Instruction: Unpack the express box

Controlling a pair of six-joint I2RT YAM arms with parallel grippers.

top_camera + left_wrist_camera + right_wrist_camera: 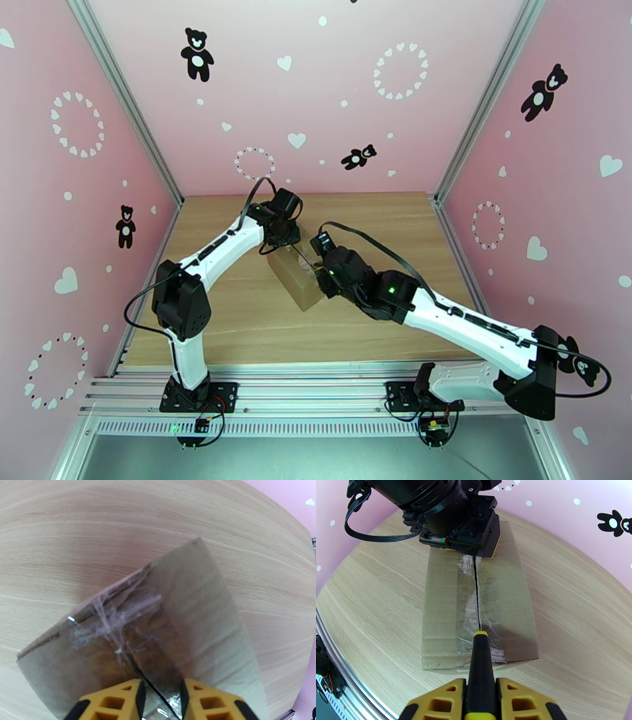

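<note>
Overhead, pink walls [332, 87] printed with bears and hearts enclosed a pale wooden table [229, 324]. The left arm [213, 256] and the right arm [466, 316] both reached inward over it and met above its middle. The express box [294, 278] lay there, flat on the wood and set at a diagonal to the table's edges, its taped top facing up.

The left gripper [162, 695] rested on the far end of the box top, its yellow fingers [118, 701] a little parted and straddling the seam. The right gripper [481, 687] was clamped on the black handle of a utility knife [480, 657], whose yellow front end sat over the seam toward the box's near end.

Clear tape [468, 598] lay wrinkled along that seam. A thin dark slit [477, 590] ran through it, from the knife's front end up to the left gripper.
</note>
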